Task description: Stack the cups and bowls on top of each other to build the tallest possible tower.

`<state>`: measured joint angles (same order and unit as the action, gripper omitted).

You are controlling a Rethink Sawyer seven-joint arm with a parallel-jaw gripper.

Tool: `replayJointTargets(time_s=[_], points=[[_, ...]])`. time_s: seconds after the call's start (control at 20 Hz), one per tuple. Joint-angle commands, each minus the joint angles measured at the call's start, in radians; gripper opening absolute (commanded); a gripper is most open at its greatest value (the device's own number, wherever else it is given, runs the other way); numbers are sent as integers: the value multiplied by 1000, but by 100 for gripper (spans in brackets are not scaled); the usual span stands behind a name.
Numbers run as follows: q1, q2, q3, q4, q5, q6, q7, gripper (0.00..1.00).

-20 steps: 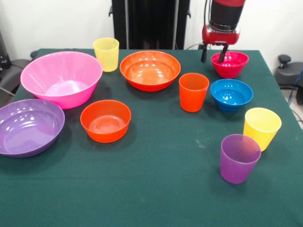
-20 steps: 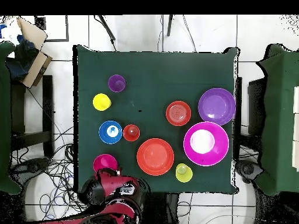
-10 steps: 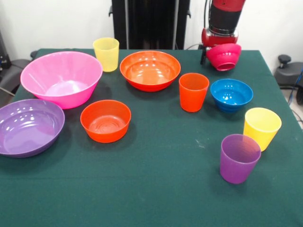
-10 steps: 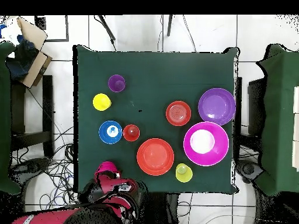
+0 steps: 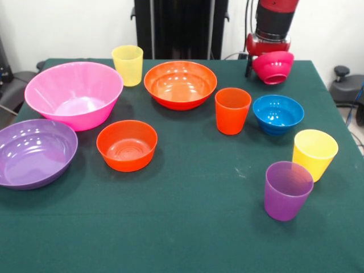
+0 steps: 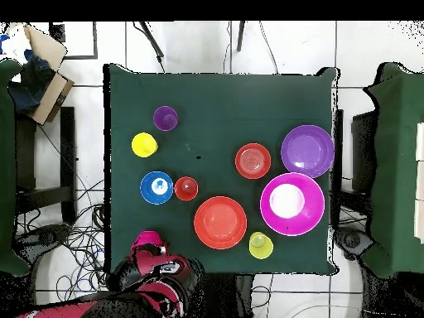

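- Holding the small magenta bowl in my jaws, low down at the counter and tilted, up behind the blue bowl.
- My gripper pinches it at the rim, the only thin edge on offer.
- It looks light and stiff, but the glossy plastic may slip or swing.
- Left of the blue bowl, past the orange cup, waits the big pink bowl, likely the tower's base.

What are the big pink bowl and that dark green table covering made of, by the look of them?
The big pink bowl looks like glossy moulded plastic: light glints on its smooth inner wall, and its base seems slightly translucent. The table covering looks like matte cloth, perhaps felt: it shows no shine and a few pale lint specks.
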<state>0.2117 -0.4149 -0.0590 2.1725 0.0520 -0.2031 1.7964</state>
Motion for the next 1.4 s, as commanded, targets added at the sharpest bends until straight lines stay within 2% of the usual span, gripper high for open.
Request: replayJointTargets(time_s=[0.05,0.2,0.25,0.4,0.8,1.1,1.4], points=[[22,20,82,-91,56,-15,202,100],[39,12,63,-91,59,-18,208,100],[46,10,54,-92,61,-18,210,0],[59,-27,38,-99,55,49,190,0],[8,-183,49,-65,21,203,157,0],[-26,-314,37,-77,-4,371,105,0],[-66,-389,43,-101,-34,490,68,0]])
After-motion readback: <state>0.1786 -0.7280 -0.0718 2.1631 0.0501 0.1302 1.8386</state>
